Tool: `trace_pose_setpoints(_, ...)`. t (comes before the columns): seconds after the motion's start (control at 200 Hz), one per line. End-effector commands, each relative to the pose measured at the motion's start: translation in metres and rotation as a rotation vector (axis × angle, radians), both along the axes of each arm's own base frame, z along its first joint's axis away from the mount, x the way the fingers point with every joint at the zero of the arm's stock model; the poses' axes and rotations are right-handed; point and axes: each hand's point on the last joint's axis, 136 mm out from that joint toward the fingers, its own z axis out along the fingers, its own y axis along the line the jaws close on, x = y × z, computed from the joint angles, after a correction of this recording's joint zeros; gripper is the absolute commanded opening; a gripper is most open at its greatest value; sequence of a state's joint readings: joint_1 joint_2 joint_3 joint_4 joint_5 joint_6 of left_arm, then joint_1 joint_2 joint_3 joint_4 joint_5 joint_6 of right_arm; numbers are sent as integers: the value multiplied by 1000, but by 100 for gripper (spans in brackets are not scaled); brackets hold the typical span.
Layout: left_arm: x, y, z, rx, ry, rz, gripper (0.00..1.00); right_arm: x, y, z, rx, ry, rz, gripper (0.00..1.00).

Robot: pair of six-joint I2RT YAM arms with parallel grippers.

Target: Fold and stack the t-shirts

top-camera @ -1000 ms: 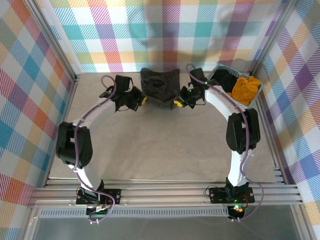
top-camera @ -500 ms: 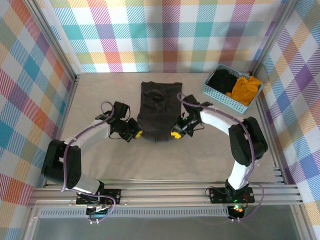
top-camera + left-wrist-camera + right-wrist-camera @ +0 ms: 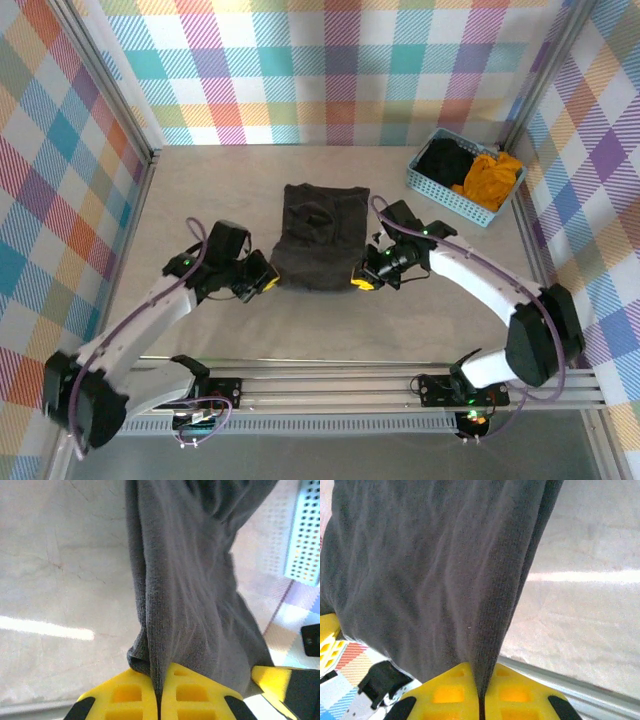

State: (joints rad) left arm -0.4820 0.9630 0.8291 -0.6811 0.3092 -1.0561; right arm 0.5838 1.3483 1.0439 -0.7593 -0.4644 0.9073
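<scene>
Left gripper (image 3: 262, 284) and right gripper (image 3: 362, 283) are drawing the charcoal t-shirt (image 3: 318, 235) nearer, each pinching a hem corner tight; uneven pulling is risking skewed, bunched cloth.

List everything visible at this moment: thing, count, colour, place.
charcoal t-shirt: 1, dark grey, mid-table, near edge lifted
black t-shirt: 1, black, in the basket
mustard t-shirt: 1, mustard-orange, in the basket beside the black one
basket: 1, light blue, far right corner
table: 1, beige
plaid walls: multicoloured, three sides
left gripper: 1, yellow fingers, shut on the charcoal t-shirt's near left corner
right gripper: 1, yellow fingers, shut on its near right corner
</scene>
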Motion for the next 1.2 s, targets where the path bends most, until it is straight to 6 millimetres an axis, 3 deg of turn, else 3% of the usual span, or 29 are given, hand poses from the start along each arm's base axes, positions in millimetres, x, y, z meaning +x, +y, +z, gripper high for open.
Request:
trace_pose_setpoints(0.0, -5, 11, 25, 0, -55, 45, 0, -13, -10, 25, -14, 6, -24, 0)
trace_pose_setpoints(0.09, 13, 2, 51, -43, -126, 61, 0, 0, -6, 44, -12, -29, -37, 0)
trace_pose_setpoints(0.155, 30, -5, 58, -38, -133, 61, 0, 14, -1, 50, -11, -31, -48, 0)
trace_pose_setpoints(0.305, 77, -11, 44, 19, -66, 128, 0, 62, 7, 50, -28, -25, -97, 0)
trace_pose_setpoints(0.43, 131, -15, 40, 49, -63, 165, 0, 111, 2, 41, -55, 4, -162, 0)
trace_pose_setpoints(0.59, 191, -3, 6, 160, 5, 211, 0, 181, -3, 16, -59, 36, -218, 0)
trace_pose_setpoints(0.69, 225, 7, -10, 173, 11, 246, 0, 229, -6, 4, -49, 9, -233, 23)
trace_pose_setpoints(0.715, 235, 7, -12, 158, 5, 245, 6, 241, -6, 2, -48, -6, -231, 32)
trace_pose_setpoints(0.78, 251, 6, -13, 167, -9, 231, 38, 264, -4, 3, -30, -61, -208, 49)
trace_pose_setpoints(0.815, 254, 8, -11, 191, -10, 223, 47, 271, -4, 9, -29, -98, -196, 57)
trace_pose_setpoints(0.865, 254, 8, -7, 198, -14, 215, 51, 276, -4, 20, -23, -151, -178, 72)
trace_pose_setpoints(0.9, 250, 8, -4, 196, -18, 216, 54, 274, -6, 24, -29, -171, -174, 75)
trace_pose_setpoints(0.95, 240, 9, 1, 181, -25, 217, 56, 269, -11, 34, -40, -205, -173, 76)
trace_pose_setpoints(1.05, 214, 5, 10, 149, -77, 191, 59, 242, -23, 25, -56, -222, -189, 70)
trace_pose_setpoints(1.2, 158, 12, -6, 125, -46, 170, 59, 191, -46, 15, -38, -353, -238, 63)
